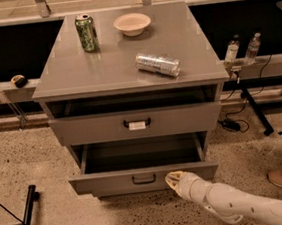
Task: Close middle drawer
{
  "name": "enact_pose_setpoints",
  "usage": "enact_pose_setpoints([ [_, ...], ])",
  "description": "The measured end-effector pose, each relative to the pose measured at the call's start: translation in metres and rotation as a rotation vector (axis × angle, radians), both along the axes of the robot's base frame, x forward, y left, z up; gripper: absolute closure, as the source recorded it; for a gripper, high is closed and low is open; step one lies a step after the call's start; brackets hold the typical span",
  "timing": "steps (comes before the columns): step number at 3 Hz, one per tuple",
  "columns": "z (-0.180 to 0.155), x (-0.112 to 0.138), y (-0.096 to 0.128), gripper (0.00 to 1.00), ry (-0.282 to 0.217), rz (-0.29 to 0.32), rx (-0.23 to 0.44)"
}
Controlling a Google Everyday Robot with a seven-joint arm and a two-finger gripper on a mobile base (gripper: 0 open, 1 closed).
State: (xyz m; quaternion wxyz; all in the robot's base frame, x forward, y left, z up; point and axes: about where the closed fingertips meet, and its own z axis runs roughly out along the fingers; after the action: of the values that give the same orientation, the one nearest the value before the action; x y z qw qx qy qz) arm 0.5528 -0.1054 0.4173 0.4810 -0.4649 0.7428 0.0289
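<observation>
Warm, moderate light falls from above onto the grey cabinet [127,80], whose top carries a soft sheen and a faint reflection of the green can [86,32]. The silver can [158,64] glints. Behind the cabinet the recesses go black. The middle drawer [143,177] is shadowed inside. The pale gripper [174,180], brightly lit, sits at its front.

My one camera looks down at the cabinet [127,75] from its front, fairly near. My gripper [174,180] shows lower right.
</observation>
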Motion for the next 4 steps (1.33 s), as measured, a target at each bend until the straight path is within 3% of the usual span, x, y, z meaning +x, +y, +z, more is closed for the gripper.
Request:
enact_pose_setpoints([
  [3, 0.000, 0.095, 0.005, 1.00, -0.070, 0.050, 0.091],
  [4, 0.003, 0.104, 0.004, 1.00, -0.069, 0.069, 0.115],
])
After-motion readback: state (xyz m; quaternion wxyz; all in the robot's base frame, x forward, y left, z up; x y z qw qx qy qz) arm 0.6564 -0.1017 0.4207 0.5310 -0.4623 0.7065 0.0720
